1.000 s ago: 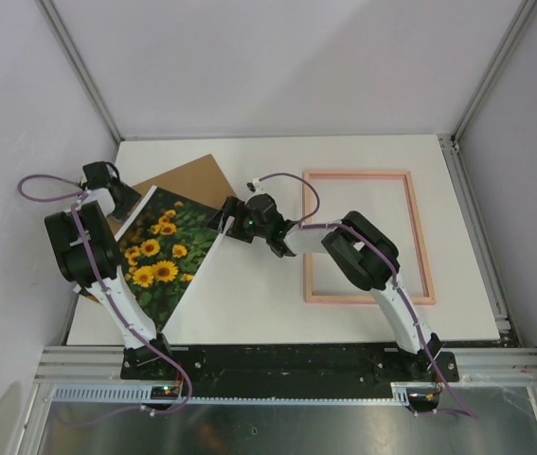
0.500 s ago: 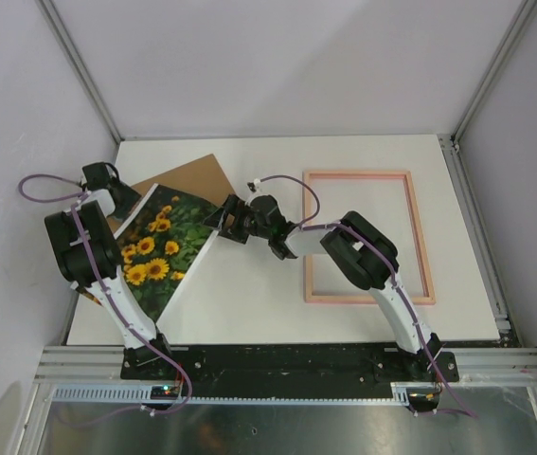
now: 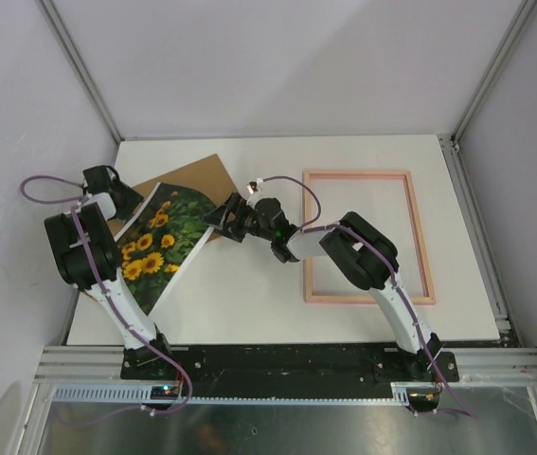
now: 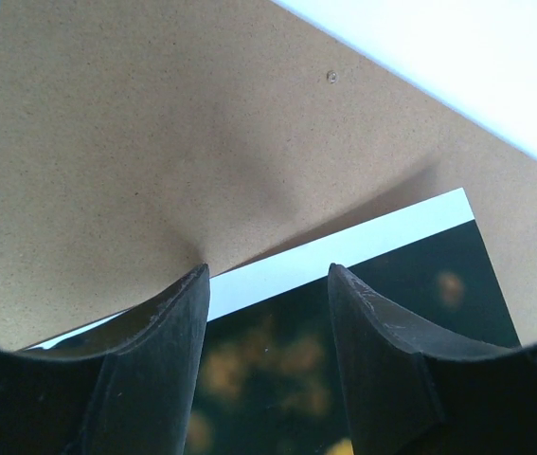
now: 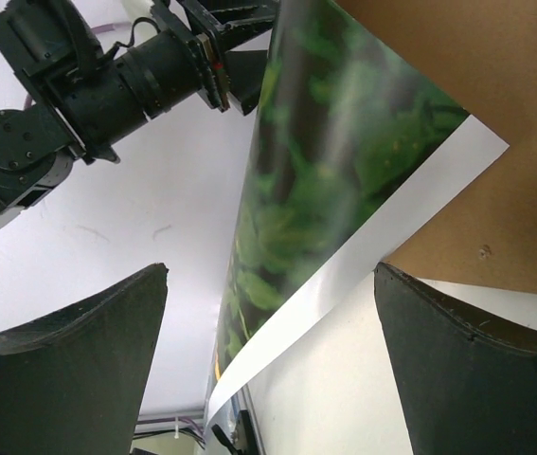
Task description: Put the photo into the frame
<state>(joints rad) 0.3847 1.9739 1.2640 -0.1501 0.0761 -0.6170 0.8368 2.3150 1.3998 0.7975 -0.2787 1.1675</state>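
Note:
The photo, sunflowers on dark green, sits tilted at the left of the table, partly over a brown backing board. Its right edge curls up off the table. My left gripper is at the photo's far left corner. In the left wrist view its jaws stand apart, with the photo's white border and dark print showing between them. My right gripper is open at the photo's far right corner, and the raised edge runs between its fingers. The pale pink frame lies flat at the right with nothing inside it.
The brown board lies under the photo's far end and shows in the right wrist view as well. White enclosure walls stand close on the left and at the back. The right arm's elbow hangs over the inside of the frame.
The photo's right edge has swung left and up, so the print looks narrower. My right gripper has followed it upward. The left arm has hardly moved.

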